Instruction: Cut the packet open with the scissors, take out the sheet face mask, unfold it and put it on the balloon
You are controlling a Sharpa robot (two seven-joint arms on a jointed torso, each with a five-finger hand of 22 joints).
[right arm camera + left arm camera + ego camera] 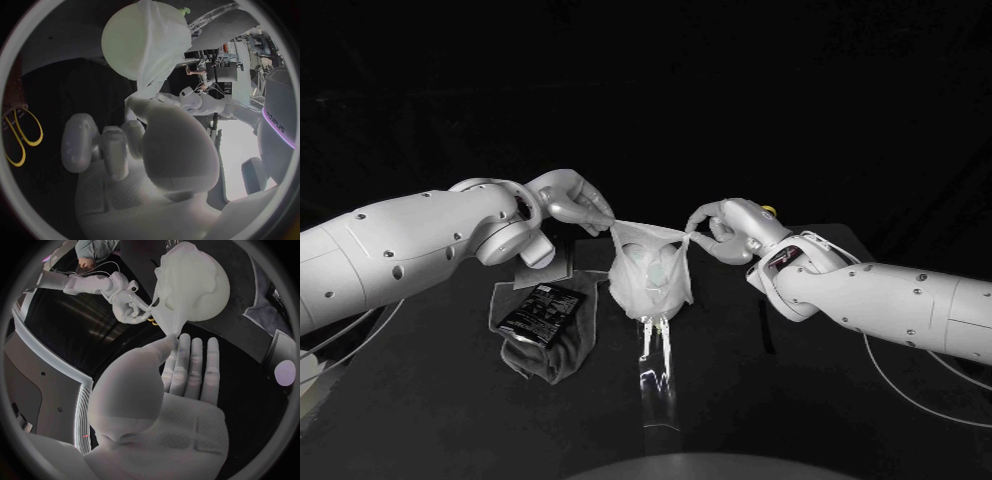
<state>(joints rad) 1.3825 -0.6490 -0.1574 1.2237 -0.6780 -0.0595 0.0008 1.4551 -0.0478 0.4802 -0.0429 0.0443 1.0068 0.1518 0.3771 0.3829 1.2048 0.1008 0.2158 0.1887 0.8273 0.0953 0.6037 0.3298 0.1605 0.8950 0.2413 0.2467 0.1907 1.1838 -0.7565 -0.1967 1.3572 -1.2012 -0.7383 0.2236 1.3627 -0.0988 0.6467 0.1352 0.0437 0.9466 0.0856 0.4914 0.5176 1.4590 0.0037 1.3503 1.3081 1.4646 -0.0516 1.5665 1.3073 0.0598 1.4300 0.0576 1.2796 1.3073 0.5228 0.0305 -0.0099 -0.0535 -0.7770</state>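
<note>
Glossy clear strip (656, 385) shows at lower centre, under the thin, translucent white sheet mask (651, 262) draped on the round, pale balloon (119, 37). At mid-frame the left hand (574, 205) and right hand (718, 228) each pinch an upper corner, pulling the mask's top edge taut between them. Lower left, the black packet (540, 310) lies on crumpled grey cloth (567, 345), its white print too small to read. Black tabletop (776, 400) stretches away lower right.

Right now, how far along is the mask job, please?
Done: the packet lies on the table, the sheet mask out and unfolded. In hand: left hand and right hand hold its top edge, draping it over the balloon. Left: letting go.
</note>
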